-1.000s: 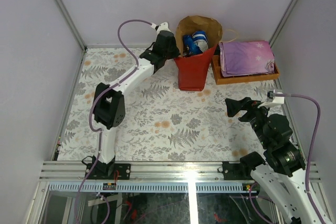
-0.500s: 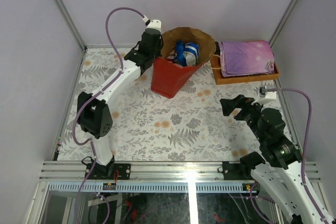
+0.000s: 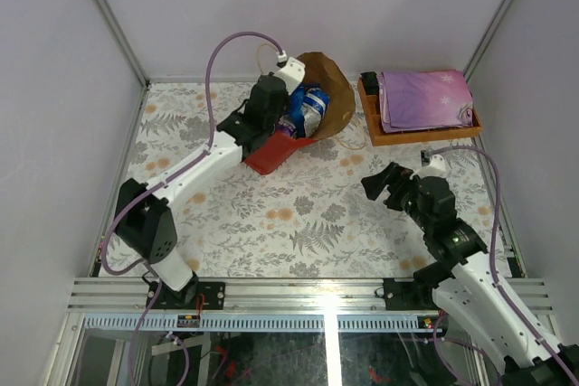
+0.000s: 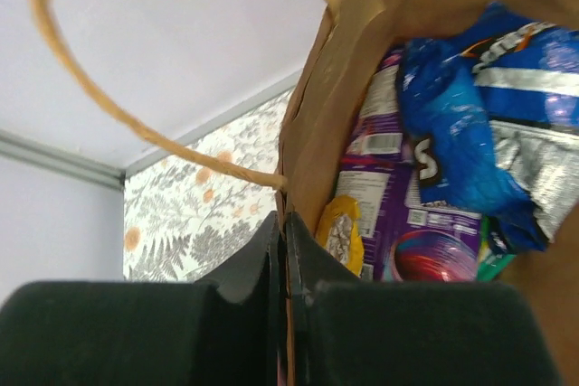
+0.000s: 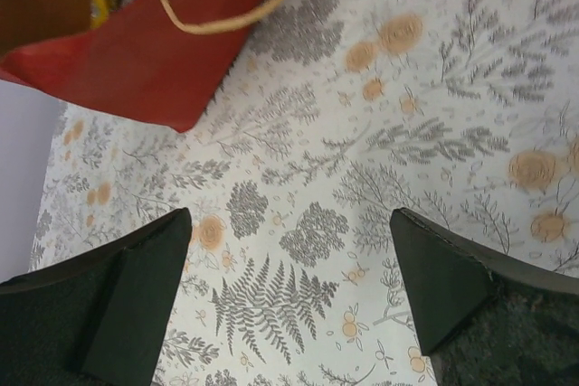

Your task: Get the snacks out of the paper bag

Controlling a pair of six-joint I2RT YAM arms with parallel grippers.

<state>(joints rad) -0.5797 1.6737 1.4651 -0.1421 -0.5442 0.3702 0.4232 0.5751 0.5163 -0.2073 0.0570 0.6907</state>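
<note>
Quickly, top down by size. A table (image 3: 271, 223) with a leaf-and-flower cover is seen, 2 arms bolted at its near edge. The left arm (image 3: 194, 169) is stretched toward the back centre. The right arm (image 3: 470, 268) is bent over the right half, well apart from everything else.

The paper bag (image 3: 271, 155) is found at the back centre, tipped over. Its red base points to the near left and its brown-lined mouth to the back right. Whether the base rests on the table cannot be told.

An orange tray (image 3: 416, 137) is set at the back right, apart from the bag. A folded purple star-print cloth (image 3: 425, 98) is laid in it.

The left gripper (image 4: 283, 250) is seen pressed together on the bag's rim, with the paper edge pinched between both fingers. The right gripper (image 5: 289, 223) is spread wide with nothing between its fingers, and only table cover is seen below it.

All snacks in view are inside the bag. The blue Doritos bag (image 4: 470, 133) is crumpled on top at the mouth. A purple pack (image 4: 389, 205) is wedged beside it against the brown wall. A small yellow pack (image 4: 342, 232) is tucked just beside the pinched rim. A sliver of a green pack (image 4: 488, 255) is seen under the Doritos.

1 tan handle loop (image 4: 90, 97) is arched out from the rim near the left fingers. A 2nd loop (image 5: 231, 20) hangs against the red side.
</note>
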